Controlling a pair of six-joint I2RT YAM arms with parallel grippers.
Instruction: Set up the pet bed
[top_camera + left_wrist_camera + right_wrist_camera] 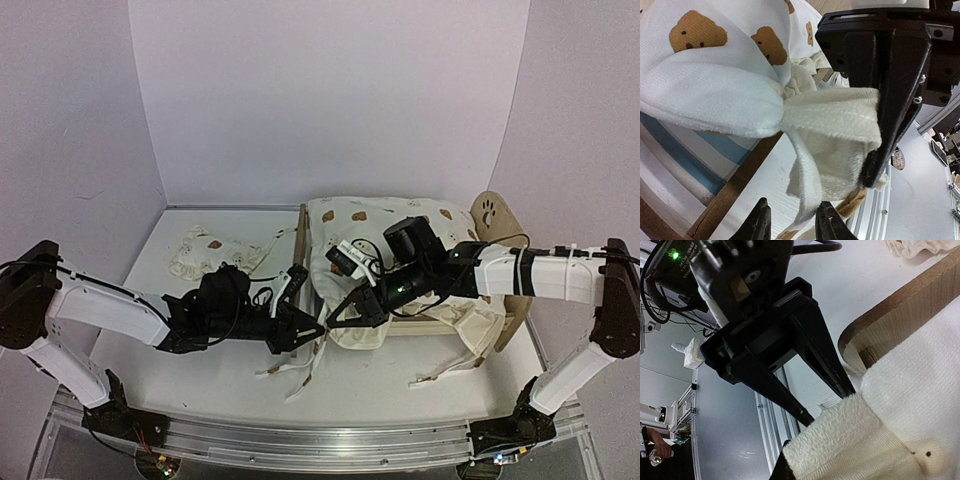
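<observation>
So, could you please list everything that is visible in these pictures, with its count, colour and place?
pet bed: one, light wood with a blue-and-white striped base, right of centre on the table
cushion: one, cream with brown bears, lying on the pet bed
ties: several, cream, trailing from the cushion onto the table in front
pillow: one, small, cream with brown bears, on the table left of the bed
table: one, white, under everything
left gripper: one, black, jaws apart around a tie at the cushion's near left corner
right gripper: one, black, shut on that same corner of the cushion
</observation>
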